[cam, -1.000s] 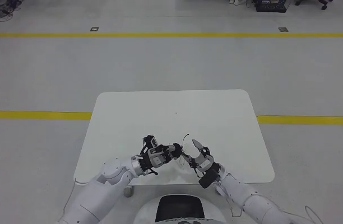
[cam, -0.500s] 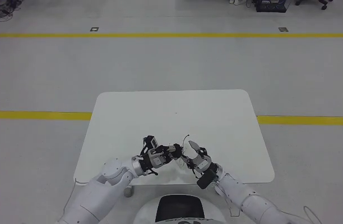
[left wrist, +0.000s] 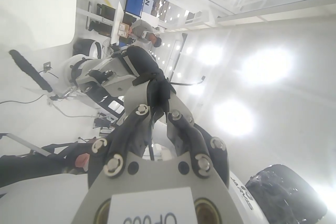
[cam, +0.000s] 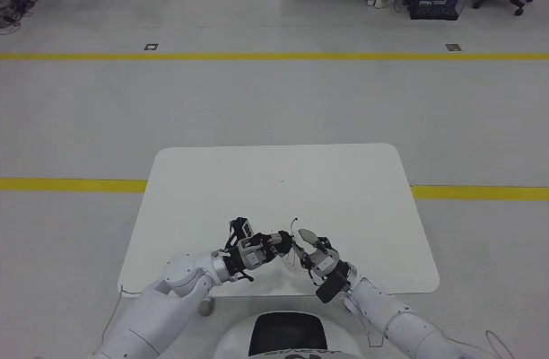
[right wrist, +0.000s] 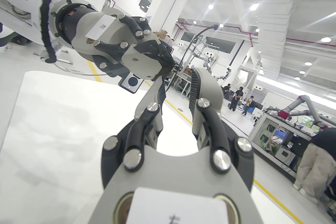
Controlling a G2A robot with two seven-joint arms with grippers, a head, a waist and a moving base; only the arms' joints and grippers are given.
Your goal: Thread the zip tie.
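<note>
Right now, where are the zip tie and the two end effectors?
zip tie (left wrist: 186, 83), left wrist view, middle of strap.
left end effector (left wrist: 158, 90), left wrist view, between its fingertips.
right end effector (right wrist: 178, 78), right wrist view, between its fingertips.

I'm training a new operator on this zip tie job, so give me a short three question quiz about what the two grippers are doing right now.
1. True or false: the left gripper is shut on the zip tie.
2. The right gripper is: A open, B shut on the tie, C shut on a pen.
3. Fill in: both grippers hang above the white ____.
Key: 1 true; 2 A; 3 table.
</note>
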